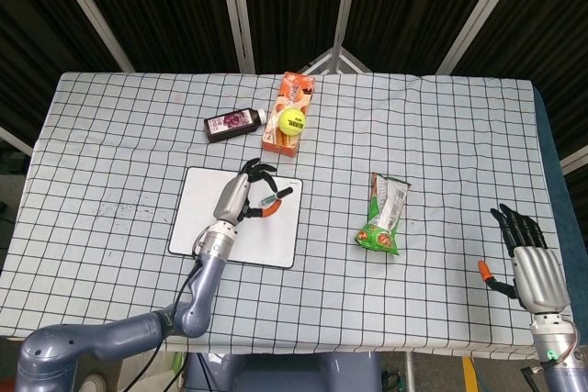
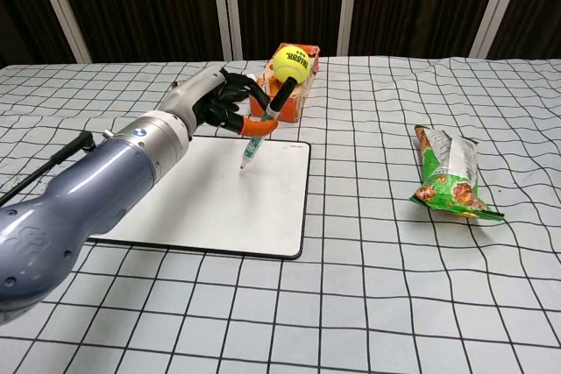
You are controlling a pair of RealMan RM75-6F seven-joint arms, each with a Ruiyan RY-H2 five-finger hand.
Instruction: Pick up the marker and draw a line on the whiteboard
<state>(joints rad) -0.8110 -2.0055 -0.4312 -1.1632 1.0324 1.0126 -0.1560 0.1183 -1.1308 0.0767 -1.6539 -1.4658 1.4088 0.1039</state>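
Observation:
My left hand [image 2: 210,101] [image 1: 241,196] holds the marker [image 2: 263,123] [image 1: 271,201] over the right half of the whiteboard [image 2: 175,203] [image 1: 200,222]. The marker is tilted, black cap end up, its tip pointing down at the board; whether the tip touches I cannot tell. No drawn line shows on the board. My right hand [image 1: 530,262] hangs at the table's front right edge with fingers spread and nothing in it; the chest view does not show it.
Behind the board stand an orange box [image 2: 282,94] with a tennis ball [image 2: 292,64] on it and a dark bottle [image 1: 234,122] lying flat. A green snack bag [image 2: 447,174] lies to the right.

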